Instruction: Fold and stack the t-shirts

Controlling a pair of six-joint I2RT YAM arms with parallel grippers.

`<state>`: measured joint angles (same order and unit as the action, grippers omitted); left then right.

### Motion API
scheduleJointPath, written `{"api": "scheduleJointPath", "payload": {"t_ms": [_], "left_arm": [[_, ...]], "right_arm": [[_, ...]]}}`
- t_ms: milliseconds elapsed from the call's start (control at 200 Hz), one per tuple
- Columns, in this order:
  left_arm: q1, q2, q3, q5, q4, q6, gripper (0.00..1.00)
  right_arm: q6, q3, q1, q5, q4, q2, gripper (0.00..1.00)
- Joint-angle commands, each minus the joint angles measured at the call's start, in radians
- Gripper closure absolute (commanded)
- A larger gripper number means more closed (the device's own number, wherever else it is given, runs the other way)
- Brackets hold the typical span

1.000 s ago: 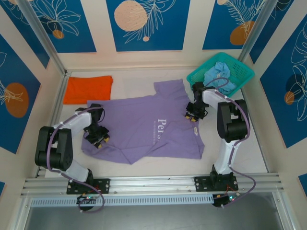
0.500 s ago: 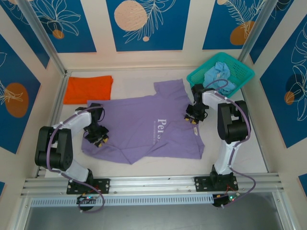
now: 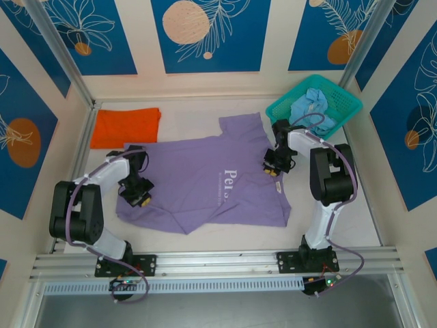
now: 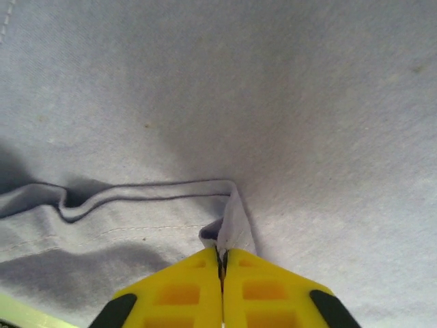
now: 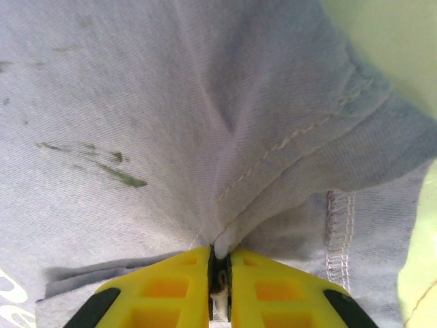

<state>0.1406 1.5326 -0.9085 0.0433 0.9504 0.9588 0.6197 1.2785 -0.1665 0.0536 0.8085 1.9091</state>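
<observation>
Your left gripper (image 4: 222, 256) is clamped shut on a small ridge of the purple t-shirt (image 3: 198, 181) near its left edge. Your right gripper (image 5: 218, 256) is pinched on cloth by a stitched seam at the opposite side. That shirt lies mid-table, partly folded. The orange t-shirt (image 3: 126, 127) lies folded far left, and the blue t-shirt (image 3: 313, 104) sits crumpled in the basket (image 3: 292, 92). By my reading, one shirt is done and two are left, with no stack begun.

Overhead, I looked down from behind the near edge across the whole table (image 3: 198, 113). Both wrist cameras sat close on the purple t-shirt (image 3: 198, 178), left and right sides; all three shared it.
</observation>
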Motion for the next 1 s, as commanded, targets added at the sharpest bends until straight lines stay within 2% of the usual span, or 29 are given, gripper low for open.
{"api": "scheduleJointPath", "payload": {"t_ms": [0,115,310,410,495,720,990], "left_arm": [[-0.001,-0.045,-0.015,-0.035,0.078,-0.004,0.98],[0.002,-0.077,-0.013,-0.049,0.114,-0.006,1.0],[0.007,-0.142,0.021,-0.077,0.163,-0.005,1.0],[0.008,-0.176,0.047,-0.08,0.174,0.001,1.0],[0.007,-0.197,0.057,-0.089,0.184,0.006,1.0],[0.007,-0.222,0.06,-0.105,0.197,0.006,1.0],[0.007,-0.215,0.056,-0.095,0.186,0.003,1.0]], "right_arm": [[0.002,-0.01,-0.005,-0.022,0.037,-0.036,0.85],[0.003,-0.011,-0.004,-0.032,0.043,-0.042,0.88],[-0.003,-0.012,-0.005,-0.046,0.053,-0.05,0.86],[-0.009,-0.013,-0.005,-0.049,0.052,-0.051,0.92],[-0.011,-0.01,-0.006,-0.053,0.058,-0.051,0.92],[-0.018,-0.02,-0.01,-0.052,0.063,-0.064,0.73],[-0.023,-0.019,-0.014,-0.049,0.065,-0.066,0.7]]}}
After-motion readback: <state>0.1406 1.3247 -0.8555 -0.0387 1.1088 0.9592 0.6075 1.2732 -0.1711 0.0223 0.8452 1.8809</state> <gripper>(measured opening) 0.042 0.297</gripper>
